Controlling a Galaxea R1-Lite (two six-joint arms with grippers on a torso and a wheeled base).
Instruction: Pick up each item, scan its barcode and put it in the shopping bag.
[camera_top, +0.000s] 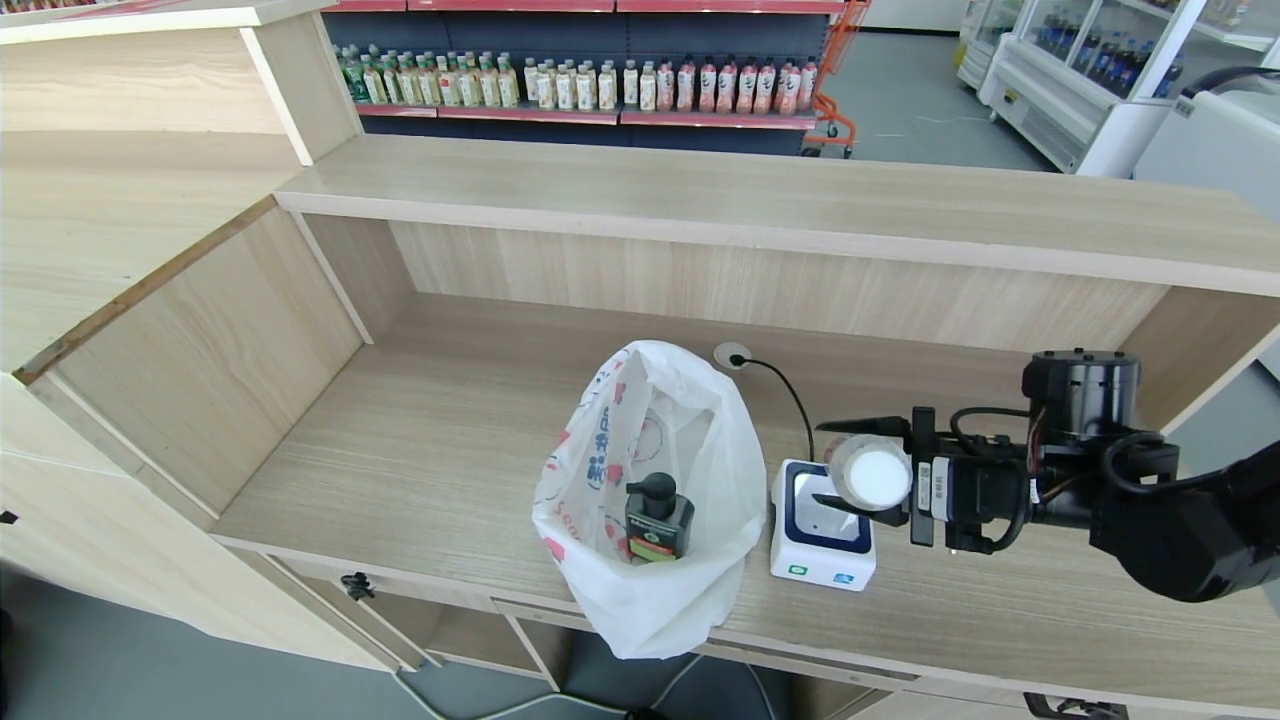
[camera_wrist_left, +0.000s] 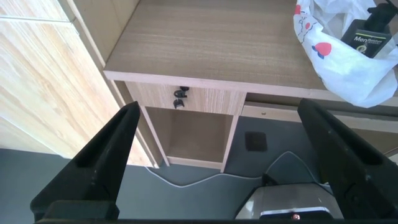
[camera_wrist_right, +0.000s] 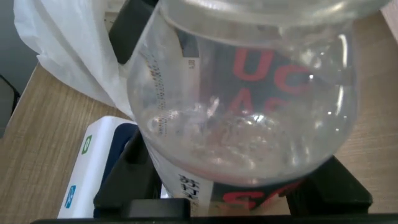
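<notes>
Nearest, in the left wrist view, the left gripper (camera_wrist_left: 221, 162) hangs off the counter's (camera_top: 400, 470) front edge with its fingers spread wide and nothing between them.

At lower centre of the head view the white shopping bag (camera_top: 590, 470) stands open on the counter, with a dark pump bottle (camera_top: 658, 520) already upright inside. Just to its right sits the white scanner (camera_top: 820, 545), its black cable (camera_top: 795, 400) running back to a hole in the counter.

At right of centre, the right gripper (camera_top: 848, 462) is closed on a clear bottle (camera_top: 875, 478), held upright directly over the scanner, white end up.

The step in hand looks like the scan. Whether the barcode faces the scanner window is hard to tell; the right wrist view shows label print on the bottle's side, so probably not. Next, the bottle must travel left over the bag's mouth, clear its rim and be released beside the pump bottle.

Far back, at the top of the frame, runs a shelf of drinks (camera_top: 580, 85).
</notes>
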